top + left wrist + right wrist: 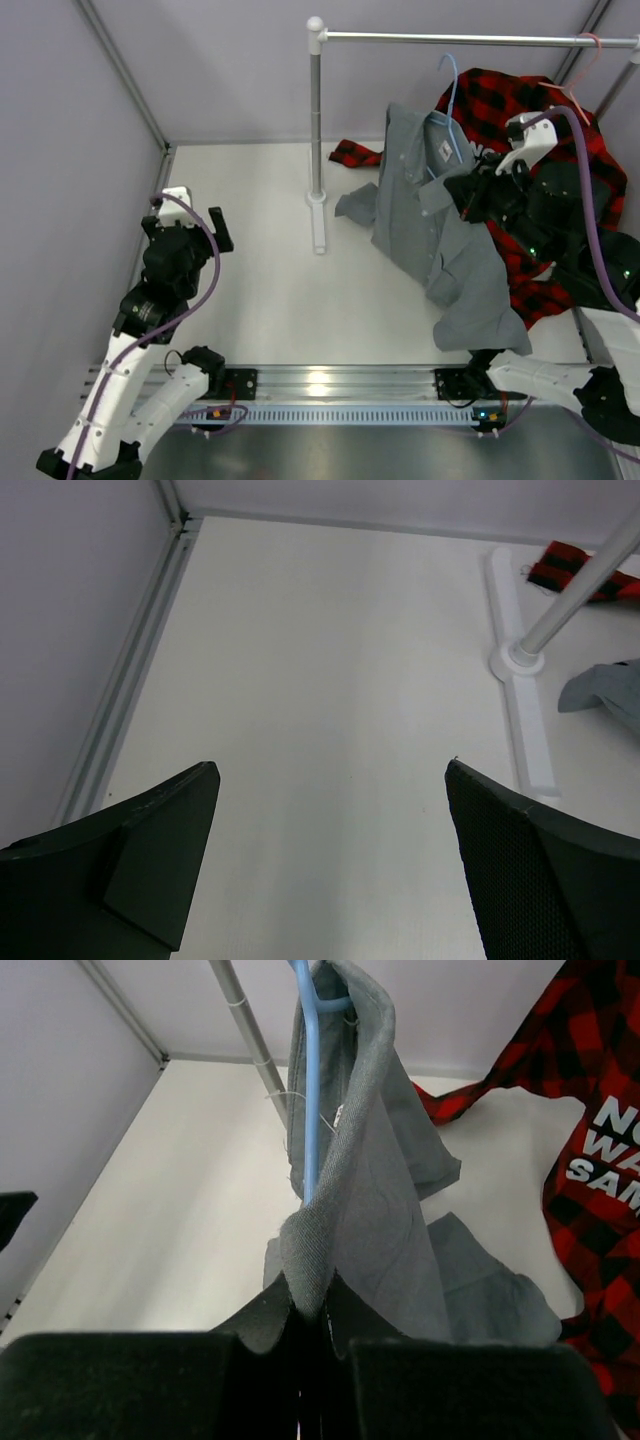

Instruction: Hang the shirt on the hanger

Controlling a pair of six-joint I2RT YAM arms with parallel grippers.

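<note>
The grey-green shirt (430, 210) hangs draped over the light-blue hanger (452, 95), whose hook is off the rail; the shirt's lower part rests on the table. My right gripper (468, 192) is shut on a fold of the shirt (350, 1160) at its right edge. In the right wrist view the hanger wire (308, 1080) runs up beside the pinched cloth, just above the right gripper (312, 1305). My left gripper (190, 215) is open and empty at the far left, over the bare table (330, 680); it also shows in the left wrist view (330, 780).
A red-and-black plaid shirt (540, 110) with white lettering hangs behind my right arm. The white rack post (316, 110) stands on its base (318, 222) mid-table, under the rail (470, 39). Grey walls enclose the left and back.
</note>
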